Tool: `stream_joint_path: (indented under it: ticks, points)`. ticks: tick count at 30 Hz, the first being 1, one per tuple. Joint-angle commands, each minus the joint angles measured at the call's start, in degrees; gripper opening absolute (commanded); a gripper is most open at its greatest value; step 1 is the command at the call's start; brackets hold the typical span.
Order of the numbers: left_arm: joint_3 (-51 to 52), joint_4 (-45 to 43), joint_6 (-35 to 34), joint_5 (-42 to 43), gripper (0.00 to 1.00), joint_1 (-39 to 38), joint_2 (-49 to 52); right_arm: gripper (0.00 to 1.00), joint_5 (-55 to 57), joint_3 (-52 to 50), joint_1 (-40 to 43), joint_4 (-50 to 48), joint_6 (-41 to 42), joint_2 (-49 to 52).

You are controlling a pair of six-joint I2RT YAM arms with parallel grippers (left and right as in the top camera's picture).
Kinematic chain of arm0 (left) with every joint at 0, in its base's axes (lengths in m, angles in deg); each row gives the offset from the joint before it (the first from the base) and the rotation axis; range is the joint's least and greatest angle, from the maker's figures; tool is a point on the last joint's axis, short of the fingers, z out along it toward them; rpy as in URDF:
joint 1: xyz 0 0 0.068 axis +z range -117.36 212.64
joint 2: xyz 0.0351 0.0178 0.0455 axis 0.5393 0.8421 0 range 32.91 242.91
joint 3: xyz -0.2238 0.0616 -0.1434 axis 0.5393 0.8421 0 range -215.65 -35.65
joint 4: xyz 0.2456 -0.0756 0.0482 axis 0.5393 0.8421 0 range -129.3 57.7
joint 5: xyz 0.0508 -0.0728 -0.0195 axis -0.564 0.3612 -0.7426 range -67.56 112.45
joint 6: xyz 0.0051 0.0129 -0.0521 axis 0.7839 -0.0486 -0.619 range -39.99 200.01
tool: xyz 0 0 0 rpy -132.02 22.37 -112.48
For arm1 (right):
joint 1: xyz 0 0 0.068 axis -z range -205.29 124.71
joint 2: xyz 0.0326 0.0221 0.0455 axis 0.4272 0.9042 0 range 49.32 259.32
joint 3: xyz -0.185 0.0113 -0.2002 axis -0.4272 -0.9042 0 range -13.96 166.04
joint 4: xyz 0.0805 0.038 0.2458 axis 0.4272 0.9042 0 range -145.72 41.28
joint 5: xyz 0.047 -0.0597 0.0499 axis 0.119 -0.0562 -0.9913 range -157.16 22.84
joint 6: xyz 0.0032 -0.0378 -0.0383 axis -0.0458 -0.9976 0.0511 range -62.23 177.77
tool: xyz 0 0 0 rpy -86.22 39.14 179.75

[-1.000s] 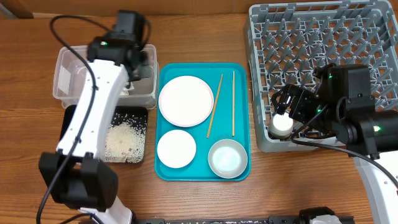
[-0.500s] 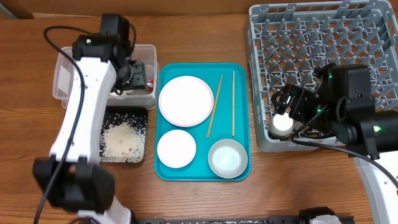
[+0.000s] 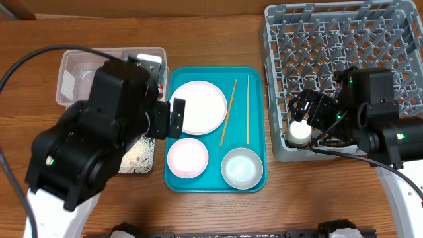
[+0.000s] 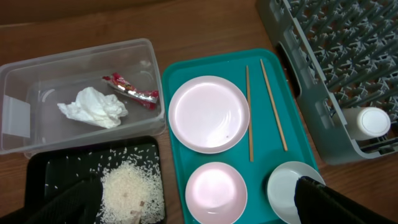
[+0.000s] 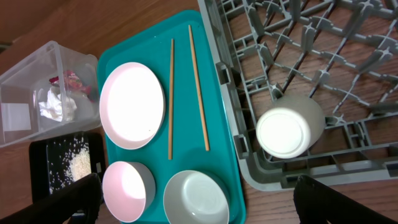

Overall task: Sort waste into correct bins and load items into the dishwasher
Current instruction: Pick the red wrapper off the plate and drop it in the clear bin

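The red wrapper (image 4: 130,90) and white tissue (image 4: 93,107) lie in the clear tub (image 4: 81,50). Rice (image 4: 127,186) is heaped in the black tray (image 4: 50,168). On the teal tray (image 4: 295,152) sit the white plate (image 4: 208,114), pink bowl (image 4: 217,191), whitish bowl (image 4: 289,190) and two chopsticks (image 4: 249,112). The white cup (image 3: 299,132) lies in the grey rack's (image 3: 344,39) front left corner. My left gripper (image 4: 198,186) hangs open and empty, high over the teal tray's left edge. My right gripper (image 5: 199,186) is open and empty, well above the cup.
In the overhead view the raised left arm (image 3: 99,145) hides most of the black tray and part of the tub. Bare wooden table (image 3: 218,211) shows in front of the teal tray and between tray and rack.
The left gripper opened over the clear tub and let the red wrapper drop in. It then rose high and swung towards the teal tray. The right arm has not moved.
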Motion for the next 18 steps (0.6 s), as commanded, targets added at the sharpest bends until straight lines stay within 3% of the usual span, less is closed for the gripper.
stream_joint_path:
  ticks: [1,11,14,18]
  points:
    - [-0.7,0.0,0.2,-1.0,1.00,-0.3,-0.2,1.00,-0.1,0.7,0.2,-0.3,-0.3,-0.1]
    - [-0.6,7.1,0.2,-1.2,1.00,-0.4,-0.3,1.00,-0.1,0.7,0.2,-0.3,-0.3,-0.1]
    - [2.0,0.3,2.4,-1.6,1.00,-0.2,-3.6,1.00,-0.1,0.7,0.2,-0.3,-0.3,-0.1]
    - [16.4,-22.6,16.5,5.6,1.00,2.1,-12.1,1.00,-0.1,0.7,0.2,-0.3,-0.3,-0.1]
